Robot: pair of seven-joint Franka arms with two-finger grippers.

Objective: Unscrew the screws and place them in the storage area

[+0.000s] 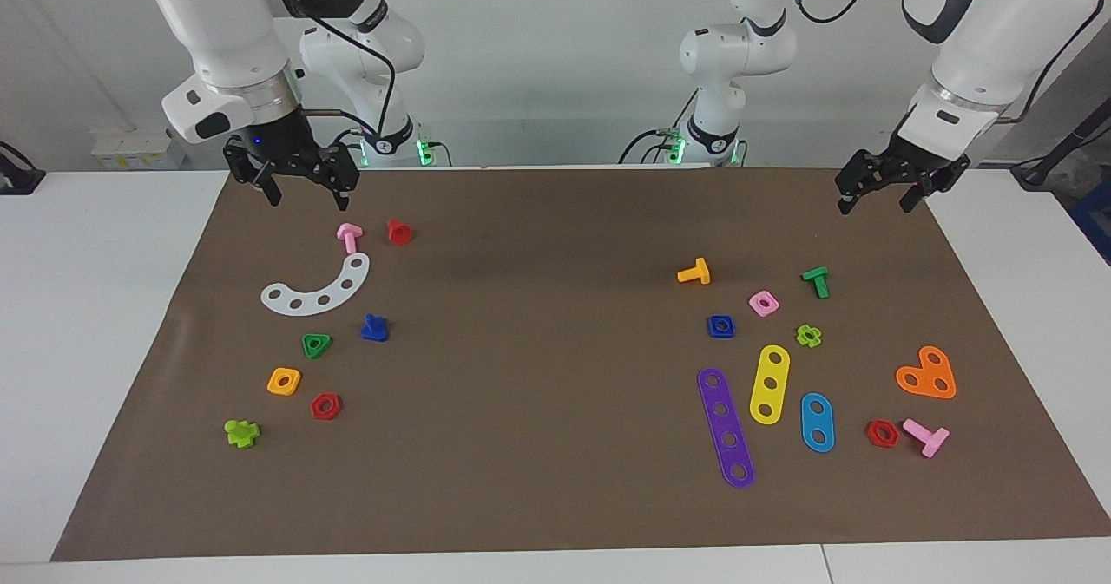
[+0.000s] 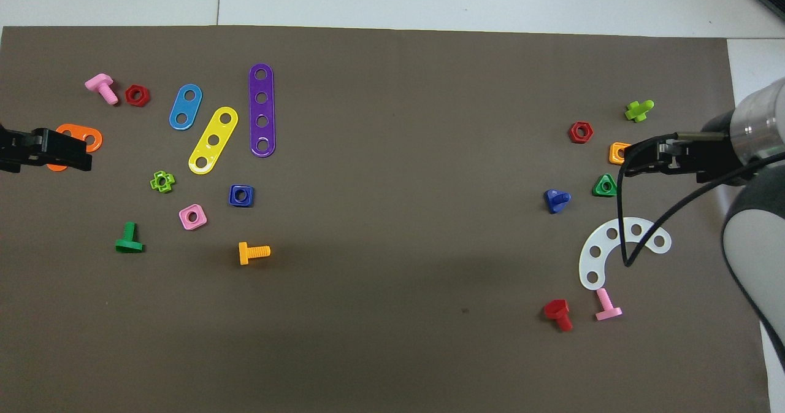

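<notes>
The dark-blue screw (image 1: 374,328) lies loose on the brown mat (image 1: 555,445) toward the right arm's end, beside the green triangle nut (image 1: 316,344); the overhead view shows the screw (image 2: 557,200) too. My right gripper (image 1: 308,193) hangs open and empty over the mat's corner at that end, above and apart from the pink bolt (image 1: 349,237). From above, the right gripper (image 2: 631,158) covers the spot by the orange nut (image 2: 618,152). My left gripper (image 1: 873,206) waits open and empty over the mat's other corner by the robots. A storage area as such is out of view.
Around the screw lie a white curved plate (image 1: 317,289), a red bolt (image 1: 399,232), a red hex nut (image 1: 325,406) and a lime piece (image 1: 241,433). At the left arm's end are an orange bolt (image 1: 694,272), a green bolt (image 1: 816,281), a blue square nut (image 1: 720,326), several strips and an orange heart plate (image 1: 927,374).
</notes>
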